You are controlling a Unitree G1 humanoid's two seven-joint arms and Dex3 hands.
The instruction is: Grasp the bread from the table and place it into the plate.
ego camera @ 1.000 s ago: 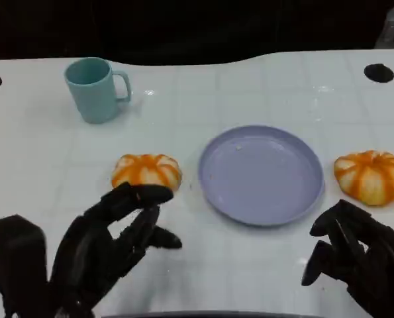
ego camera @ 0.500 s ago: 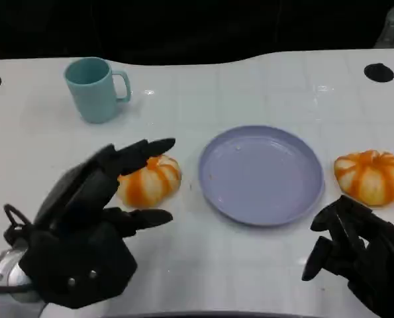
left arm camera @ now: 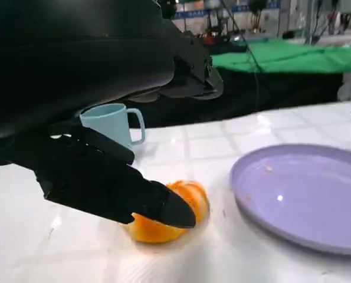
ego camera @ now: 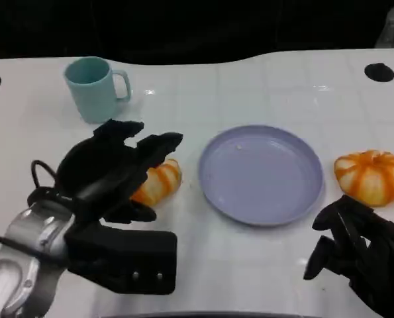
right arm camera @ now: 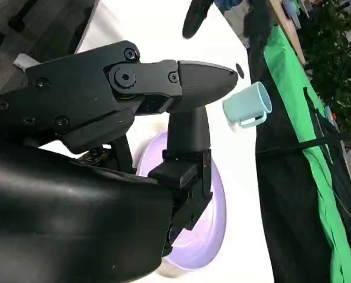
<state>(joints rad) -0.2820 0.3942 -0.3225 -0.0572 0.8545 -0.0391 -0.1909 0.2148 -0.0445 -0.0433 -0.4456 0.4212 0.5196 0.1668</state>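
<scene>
Two breads, one plate, one mug; left robot hand spread over one bread, grasp unclear.

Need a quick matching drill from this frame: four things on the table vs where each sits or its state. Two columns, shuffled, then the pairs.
Things:
1. mug
2. plate
3. left bread
4. right bread

Places or states:
A. partly under the left hand
B. far left of the table
C. alone, right of the plate
D. middle of the table, holding nothing

Pairs: 1-B, 2-D, 3-A, 4-C
</scene>
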